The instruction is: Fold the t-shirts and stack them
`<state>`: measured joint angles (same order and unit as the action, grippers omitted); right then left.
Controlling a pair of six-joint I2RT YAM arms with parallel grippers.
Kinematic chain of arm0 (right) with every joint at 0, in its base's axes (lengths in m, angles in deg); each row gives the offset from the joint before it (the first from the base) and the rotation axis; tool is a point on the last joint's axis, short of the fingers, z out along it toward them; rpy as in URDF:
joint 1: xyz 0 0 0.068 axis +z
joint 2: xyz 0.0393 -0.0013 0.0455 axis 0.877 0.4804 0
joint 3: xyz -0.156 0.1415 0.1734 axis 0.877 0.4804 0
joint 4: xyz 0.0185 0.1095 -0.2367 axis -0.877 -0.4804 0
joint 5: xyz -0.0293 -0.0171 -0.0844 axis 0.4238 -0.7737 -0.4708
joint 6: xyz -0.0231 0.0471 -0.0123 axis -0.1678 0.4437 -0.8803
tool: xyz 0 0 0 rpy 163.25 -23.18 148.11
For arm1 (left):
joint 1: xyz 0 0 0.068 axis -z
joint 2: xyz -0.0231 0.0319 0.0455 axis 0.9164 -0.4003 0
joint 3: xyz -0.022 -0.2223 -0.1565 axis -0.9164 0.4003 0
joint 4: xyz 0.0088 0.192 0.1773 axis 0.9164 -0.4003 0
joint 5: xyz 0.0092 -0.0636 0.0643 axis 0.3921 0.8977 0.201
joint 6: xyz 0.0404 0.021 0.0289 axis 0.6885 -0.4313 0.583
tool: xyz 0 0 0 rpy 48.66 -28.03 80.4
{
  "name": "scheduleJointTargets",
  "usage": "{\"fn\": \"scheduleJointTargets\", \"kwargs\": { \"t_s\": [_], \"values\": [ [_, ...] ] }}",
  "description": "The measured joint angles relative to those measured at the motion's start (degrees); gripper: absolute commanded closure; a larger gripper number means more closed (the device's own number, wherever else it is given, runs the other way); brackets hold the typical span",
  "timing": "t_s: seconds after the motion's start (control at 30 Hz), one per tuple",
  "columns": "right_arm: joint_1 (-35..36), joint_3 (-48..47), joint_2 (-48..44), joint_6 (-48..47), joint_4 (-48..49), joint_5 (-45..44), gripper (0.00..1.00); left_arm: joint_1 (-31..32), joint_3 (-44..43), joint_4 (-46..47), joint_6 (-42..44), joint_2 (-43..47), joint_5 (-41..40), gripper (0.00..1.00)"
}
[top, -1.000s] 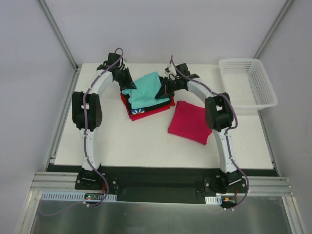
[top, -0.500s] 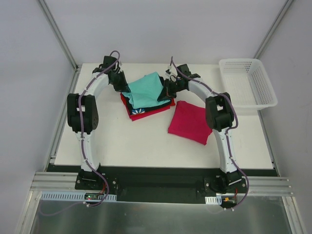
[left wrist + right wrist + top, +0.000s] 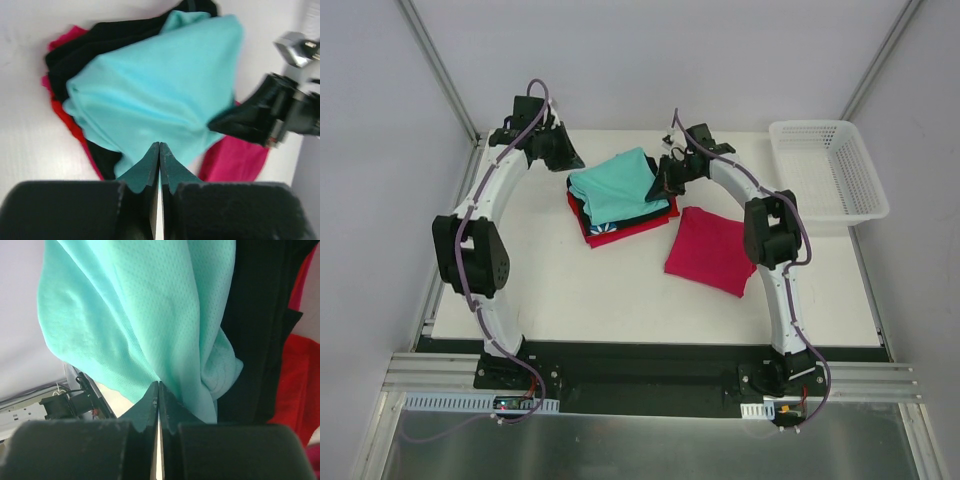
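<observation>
A folded teal t-shirt (image 3: pixel 613 185) tops a stack at the table's back centre, over a black one (image 3: pixel 582 209) and a red one (image 3: pixel 625 234). A folded crimson-pink t-shirt (image 3: pixel 708 250) lies apart, to the stack's right. My left gripper (image 3: pixel 567 159) is shut and empty, hanging off the stack's back left corner; its wrist view looks across the teal t-shirt (image 3: pixel 160 90) and black t-shirt (image 3: pixel 100 45). My right gripper (image 3: pixel 658 186) is shut, its tips against the teal t-shirt (image 3: pixel 140 305) at its right edge, with black cloth (image 3: pixel 265 315) beside.
A white mesh basket (image 3: pixel 820 125) stands at the table's back right corner. Bare white tabletop (image 3: pixel 570 290) stretches in front of the stack and on the left side. Grey walls close in on three sides.
My left arm has swung back and to the left, away from the teal t-shirt's left edge. The right gripper has stayed at the stack's right side.
</observation>
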<state>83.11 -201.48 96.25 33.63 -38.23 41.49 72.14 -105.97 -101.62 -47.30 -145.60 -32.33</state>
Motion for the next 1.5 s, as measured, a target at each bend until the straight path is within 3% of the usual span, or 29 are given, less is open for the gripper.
{"fn": "scheduleJointTargets", "kwargs": {
  "t_s": [0.23, 0.37, 0.53, 0.8, 1.0, 1.27, 1.5],
  "values": [
    [-0.4, -1.3, -1.5, -0.1, -1.6, -0.6, 1.00, 7.1, 1.3, 1.6, -4.7, 7.6, 3.7, 1.00],
    [-0.5, -1.3, -2.2, -0.2, -1.8, -0.8, 1.00, 10.2, 9.8, 5.3, -7.2, 8.1, 5.0, 1.00],
    [-0.3, -1.3, -2.3, -0.3, -1.9, -1.0, 1.00, 10.7, 20.2, 6.1, -8.6, 8.1, 4.3, 1.00],
    [-0.2, -0.7, -3.7, -0.9, -3.0, -1.2, 1.00, 10.7, 23.3, 9.2, -8.7, 8.6, 2.9, 1.00],
    [-0.2, -0.7, -6.1, -1.5, -3.8, -1.4, 1.00, 10.6, 30.6, 8.9, -8.6, 12.7, 0.4, 1.00],
    [-0.1, -1.0, -6.5, -1.5, -4.3, -1.4, 1.00, 7.6, 25.7, 8.5, -8.3, 13.7, -0.6, 1.00],
    [0.1, -3.0, -6.5, -1.4, -4.8, -1.4, 1.00, 6.0, 14.8, 10.4, -8.3, 5.9, -0.6, 1.00]
  ]
}}
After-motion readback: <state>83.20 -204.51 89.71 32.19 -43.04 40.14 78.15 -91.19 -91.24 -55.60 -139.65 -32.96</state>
